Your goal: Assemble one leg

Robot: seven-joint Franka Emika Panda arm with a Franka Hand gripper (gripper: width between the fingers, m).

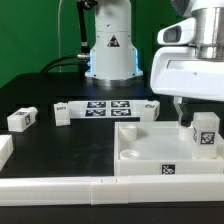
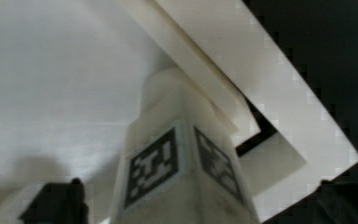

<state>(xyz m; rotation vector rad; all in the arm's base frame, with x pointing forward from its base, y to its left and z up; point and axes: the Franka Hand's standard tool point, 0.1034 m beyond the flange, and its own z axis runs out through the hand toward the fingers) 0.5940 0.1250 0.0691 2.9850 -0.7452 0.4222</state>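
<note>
The leg [image 1: 205,133], judged light, rigid and smooth-sided, stands upright at the tray panel's [image 1: 150,150] near right corner beneath the gripper [image 1: 196,112]; jaws open to pinch its upper flanks, the sensible hold.

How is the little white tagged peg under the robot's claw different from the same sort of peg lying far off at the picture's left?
The small white plastic leg under the gripper stands upright in the large white tray-like panel; the far leg lies on the black table. The first leg is at the gripper; the other lies untouched. Both are white, blocky and carry black-and-white tags.
</note>
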